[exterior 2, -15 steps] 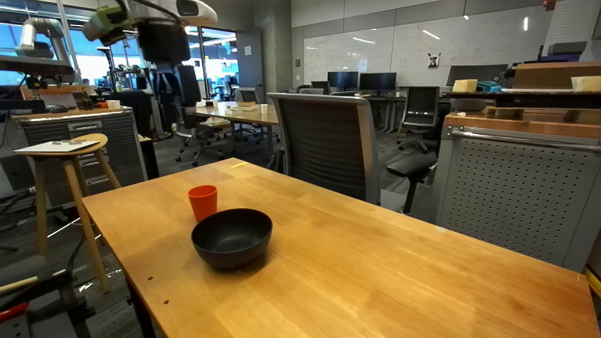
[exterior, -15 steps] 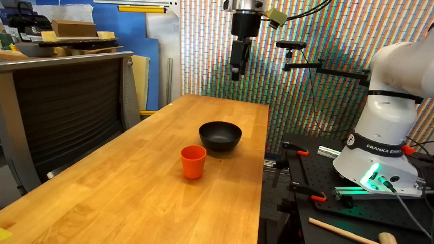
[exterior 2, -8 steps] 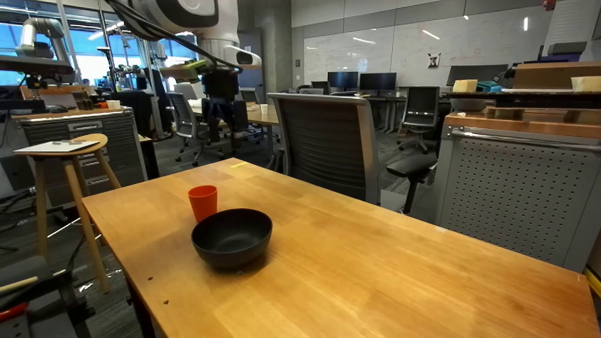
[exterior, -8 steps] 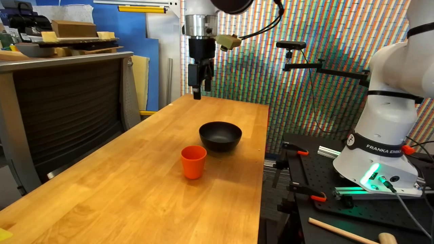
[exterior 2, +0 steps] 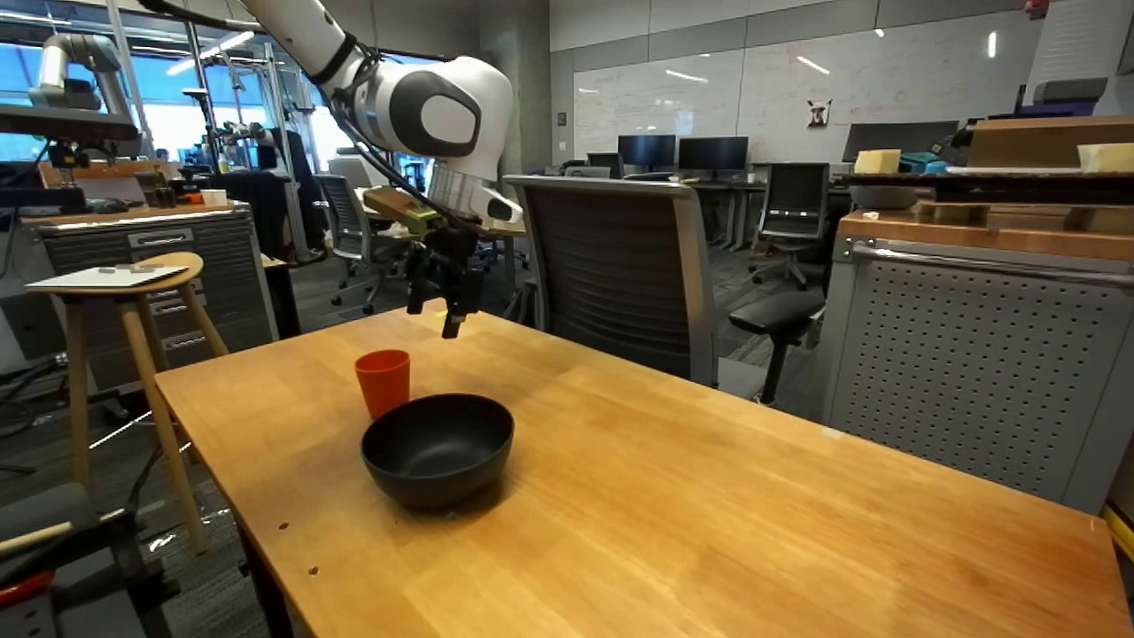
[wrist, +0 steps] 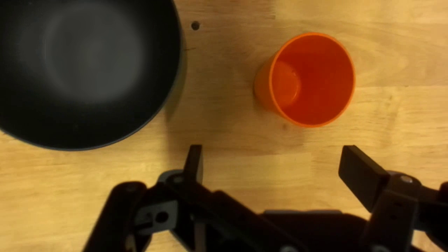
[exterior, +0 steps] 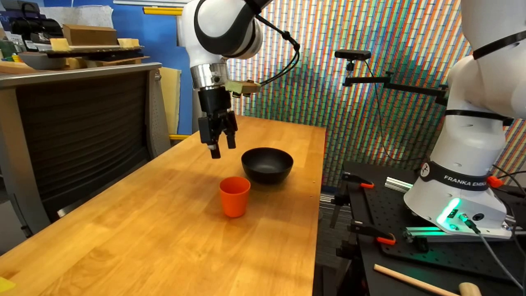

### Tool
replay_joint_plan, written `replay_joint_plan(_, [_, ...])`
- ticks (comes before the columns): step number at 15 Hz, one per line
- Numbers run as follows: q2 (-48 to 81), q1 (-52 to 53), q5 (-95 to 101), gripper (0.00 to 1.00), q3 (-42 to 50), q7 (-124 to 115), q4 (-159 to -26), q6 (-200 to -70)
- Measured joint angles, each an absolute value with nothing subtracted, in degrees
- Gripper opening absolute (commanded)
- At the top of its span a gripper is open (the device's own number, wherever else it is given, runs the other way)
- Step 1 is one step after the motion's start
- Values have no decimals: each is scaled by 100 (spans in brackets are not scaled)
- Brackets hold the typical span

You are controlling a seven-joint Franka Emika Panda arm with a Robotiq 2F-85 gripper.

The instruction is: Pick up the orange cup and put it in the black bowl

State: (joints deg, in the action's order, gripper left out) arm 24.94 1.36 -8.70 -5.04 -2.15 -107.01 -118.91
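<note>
The orange cup (exterior 2: 383,385) stood upright on the wooden table (exterior 2: 709,496), to the left of the black bowl (exterior 2: 437,454) in an exterior view. The bowl sat upright too; the wrist view showed a strip of bare wood between the pair, so they were near each other but apart. The gripper (exterior 2: 433,319) hung in the air over the table, farther off than the bowl, its fingers pointing down. Across the wrist view, left to right, came the bowl, one finger, the cup, then the second finger; the two fingers were spread wide, had hold of nothing and showed tabletop between their tips, with the cup clear of both. Farther right in an exterior view, past the table's long edge, stood a dark office chair (exterior 2: 620,275), then a grey cabinet (exterior 2: 966,372) with a perforated side.
</note>
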Motion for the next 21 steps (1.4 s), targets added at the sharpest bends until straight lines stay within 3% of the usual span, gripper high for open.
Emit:
replay_joint_plan(10, [2408,190,-1554,100,-619,-274,-10982,-11439])
replay_joint_plan(21, [1813,530,-666,100,-474,-966,-12264,-12723])
